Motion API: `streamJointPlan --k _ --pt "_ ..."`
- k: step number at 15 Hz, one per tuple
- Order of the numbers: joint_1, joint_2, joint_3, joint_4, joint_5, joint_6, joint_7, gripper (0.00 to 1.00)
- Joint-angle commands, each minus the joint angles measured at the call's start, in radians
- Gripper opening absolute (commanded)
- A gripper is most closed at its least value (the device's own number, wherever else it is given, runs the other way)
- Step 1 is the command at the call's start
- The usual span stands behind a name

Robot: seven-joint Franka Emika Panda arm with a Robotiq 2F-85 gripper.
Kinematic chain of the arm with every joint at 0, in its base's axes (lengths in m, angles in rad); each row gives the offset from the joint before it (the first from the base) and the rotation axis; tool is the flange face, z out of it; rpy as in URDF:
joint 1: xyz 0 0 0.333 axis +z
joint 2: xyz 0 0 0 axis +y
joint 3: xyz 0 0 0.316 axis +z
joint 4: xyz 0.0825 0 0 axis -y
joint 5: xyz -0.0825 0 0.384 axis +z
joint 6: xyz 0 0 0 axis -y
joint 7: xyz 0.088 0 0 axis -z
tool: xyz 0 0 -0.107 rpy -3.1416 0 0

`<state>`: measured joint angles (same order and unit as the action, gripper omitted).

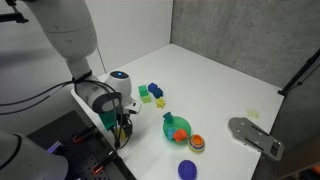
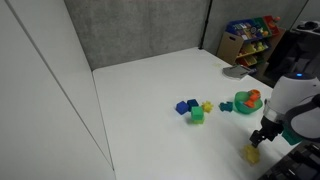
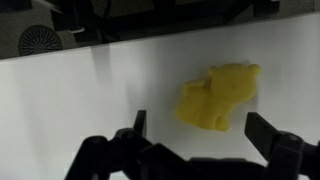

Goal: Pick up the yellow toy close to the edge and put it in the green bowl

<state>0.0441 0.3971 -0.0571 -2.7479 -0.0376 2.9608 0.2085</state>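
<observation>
Tool (image 3: 203, 130) spread wide and empty, just above the yellow toy (image 3: 216, 97), one prong to either side.

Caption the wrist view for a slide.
Open Robotiq gripper hovers above the small lumpy bright-yellow plastic toy near the edge of the white table.

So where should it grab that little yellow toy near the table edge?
Probably across the thick middle of the yellow toy, coming straight down from above. It lies low on the table, wider than tall, and its rounded knobs could slip out of a pinch. The gripper hangs over it with jaws open.
</observation>
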Motion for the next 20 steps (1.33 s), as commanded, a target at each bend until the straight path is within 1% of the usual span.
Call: streamJointPlan --k 1,4,9,10,11,12,13,15,16,17,18,19,20 --pt "0.027 0.090 -0.001 0.034 0.052 0.083 0.008 1.00" --pt "0.029 0.142 0.014 0.049 0.096 0.147 0.004 1.00" --pt "-0.017 0.192 0.075 0.064 0.152 0.204 -0.001 1.00" --pt "-0.027 0.197 0.087 0.064 0.161 0.211 0.000 0.75" --pt "-0.033 0.201 0.095 0.063 0.166 0.218 0.001 0.74" --pt "-0.038 0.200 0.101 0.061 0.172 0.220 0.002 0.66" --pt "-0.042 0.195 0.104 0.060 0.176 0.216 0.002 0.56" --pt "-0.046 0.180 0.098 0.062 0.185 0.198 0.005 0.42" --pt "-0.051 0.170 0.099 0.062 0.189 0.191 0.004 0.42" --pt "-0.047 0.152 0.091 0.062 0.192 0.181 0.006 0.39" --pt "-0.037 0.123 0.081 0.062 0.192 0.168 0.007 0.33" --pt "-0.025 0.096 0.069 0.064 0.193 0.154 0.010 0.24" --pt "-0.023 0.070 0.059 0.069 0.195 0.137 0.012 0.19"
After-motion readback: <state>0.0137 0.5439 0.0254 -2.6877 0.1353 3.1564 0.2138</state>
